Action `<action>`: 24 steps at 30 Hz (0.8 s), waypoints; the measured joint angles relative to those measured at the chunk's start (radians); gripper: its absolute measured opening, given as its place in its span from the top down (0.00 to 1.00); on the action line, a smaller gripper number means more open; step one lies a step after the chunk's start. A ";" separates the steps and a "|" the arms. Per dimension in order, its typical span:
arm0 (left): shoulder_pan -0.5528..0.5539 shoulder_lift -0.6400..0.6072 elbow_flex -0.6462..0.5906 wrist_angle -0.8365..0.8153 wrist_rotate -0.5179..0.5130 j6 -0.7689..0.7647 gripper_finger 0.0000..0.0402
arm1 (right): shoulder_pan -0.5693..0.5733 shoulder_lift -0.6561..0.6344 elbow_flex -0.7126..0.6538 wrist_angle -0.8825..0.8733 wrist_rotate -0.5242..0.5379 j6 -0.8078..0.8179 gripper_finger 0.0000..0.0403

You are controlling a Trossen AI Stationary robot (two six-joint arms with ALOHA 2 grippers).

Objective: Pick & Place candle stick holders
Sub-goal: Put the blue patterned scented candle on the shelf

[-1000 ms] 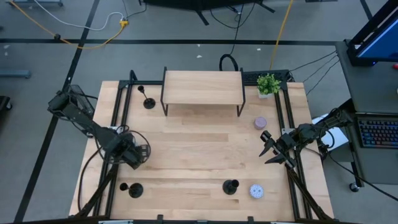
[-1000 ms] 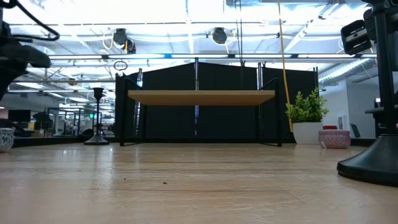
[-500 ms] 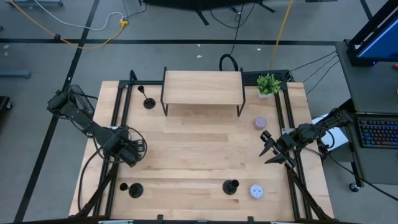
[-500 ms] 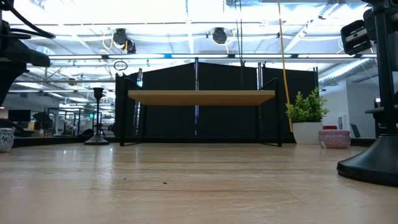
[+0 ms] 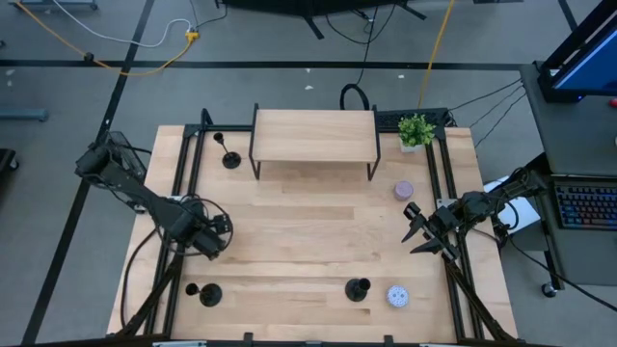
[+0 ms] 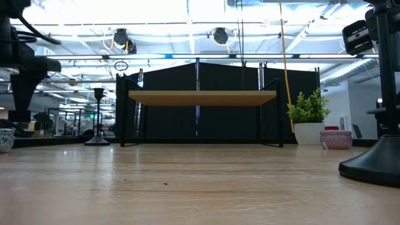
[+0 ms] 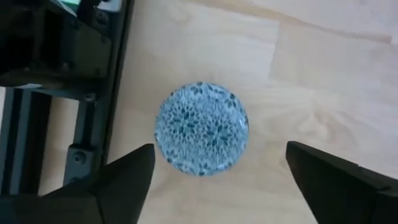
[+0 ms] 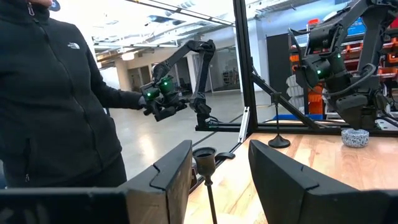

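Three black candle stick holders stand on their round bases on the wooden table: one at the far left (image 5: 229,156), one at the near left (image 5: 204,294), one at the near middle (image 5: 358,288). My left gripper (image 5: 210,239) points down at the table's left, open, its fingers either side of and above a pale-blue patterned tin (image 7: 201,127), touching nothing. The tin sits flat on the table (image 6: 5,139). My right gripper (image 5: 417,231) waits at the right edge, open, with nothing between its fingers (image 8: 217,168).
A wooden shelf on black legs (image 5: 313,135) stands at the far middle, with a small potted plant (image 5: 415,129) to its right. A lilac tin (image 5: 403,190) and a second blue tin (image 5: 396,296) lie on the right half. A person in a black jacket (image 8: 56,106) stands beyond the table.
My left gripper has turned and tipped more steeply downward over the patterned tin at the table's left. The tin has stayed where it was on the table.
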 joint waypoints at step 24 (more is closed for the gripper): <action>0.153 0.296 -0.001 0.073 0.047 0.039 0.03 | 0.000 0.000 0.000 0.000 0.000 0.000 0.63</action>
